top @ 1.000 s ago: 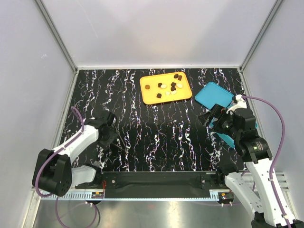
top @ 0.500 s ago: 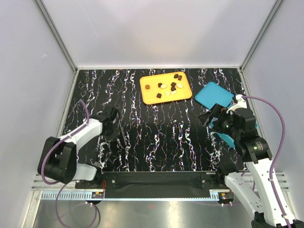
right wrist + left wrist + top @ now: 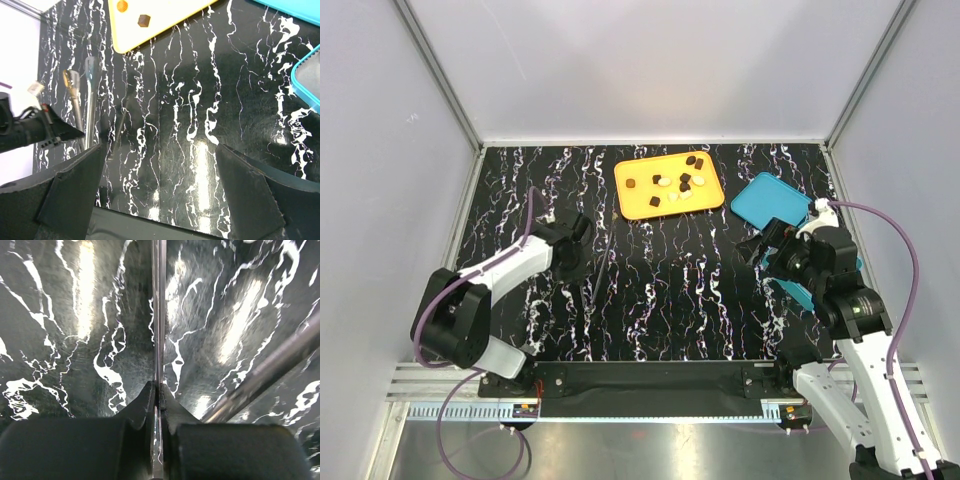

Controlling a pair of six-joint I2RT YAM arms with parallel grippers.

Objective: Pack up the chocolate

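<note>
Open room: bench (image 3: 670,290) centre, mid-frame
Left tool (image 3: 156,392): clenched on tongs (image 3: 159,315)
Right tool (image 3: 757,248): released
Part hidden: teal box (image 3: 772,202), right edge

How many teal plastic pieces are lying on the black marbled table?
2. The flat teal rectangular piece lies right of the flat orange tray. The second teal piece lies nearer the arm bases, mostly covered by the right arm. Others may be hidden beneath that arm.

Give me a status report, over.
Left end effector shut on thin metal tool. Right end effector open. Chocolate on orange tray, unpacked. Nothing blocking.
</note>
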